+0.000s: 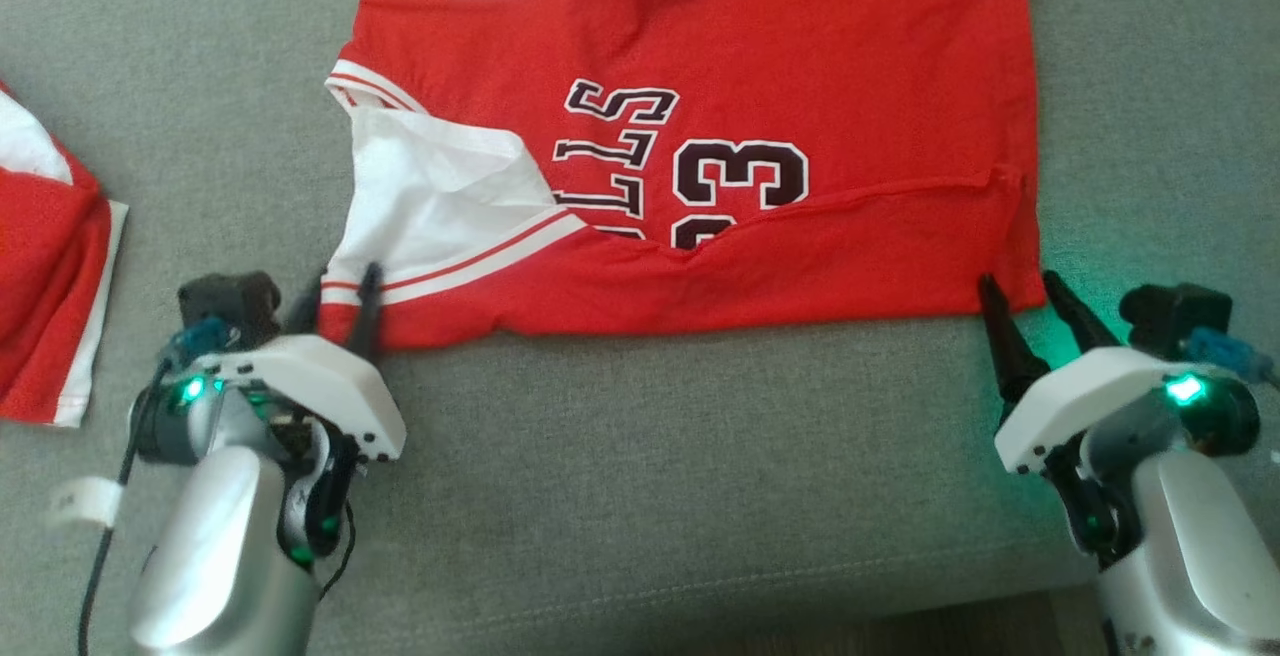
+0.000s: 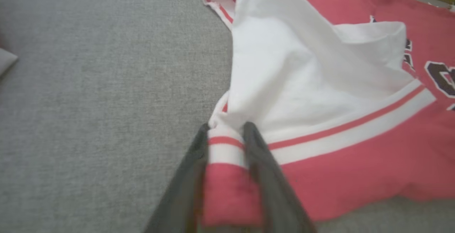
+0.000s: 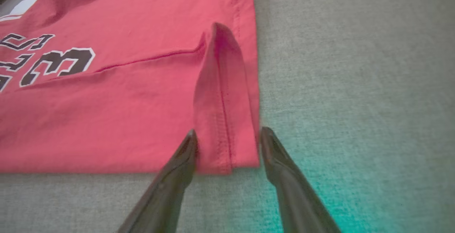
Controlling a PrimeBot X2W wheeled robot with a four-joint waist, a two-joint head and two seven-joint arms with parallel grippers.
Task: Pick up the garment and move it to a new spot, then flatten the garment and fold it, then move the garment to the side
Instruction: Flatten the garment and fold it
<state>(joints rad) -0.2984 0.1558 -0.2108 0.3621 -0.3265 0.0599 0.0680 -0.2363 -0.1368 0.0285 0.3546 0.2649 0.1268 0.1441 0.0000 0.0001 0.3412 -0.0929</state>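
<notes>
The garment (image 1: 850,86), a red jersey with white trim and dark lettering, lies spread on the grey cushion, its near edge folded over the number. My left gripper (image 1: 342,281) is at the near left corner. In the left wrist view its two fingers stand on either side of the striped hem of the garment (image 2: 355,162), and the left gripper (image 2: 226,128) is still open around that cloth. My right gripper (image 1: 1017,281) is at the near right corner. The right gripper (image 3: 229,131) stands open, its fingertips either side of the raised corner fold of the garment (image 3: 106,112).
A second red and white cloth (image 1: 40,266) lies at the far left edge. The grey cushion (image 1: 650,456) stretches bare between my two arms, and its front edge runs along the bottom of the head view.
</notes>
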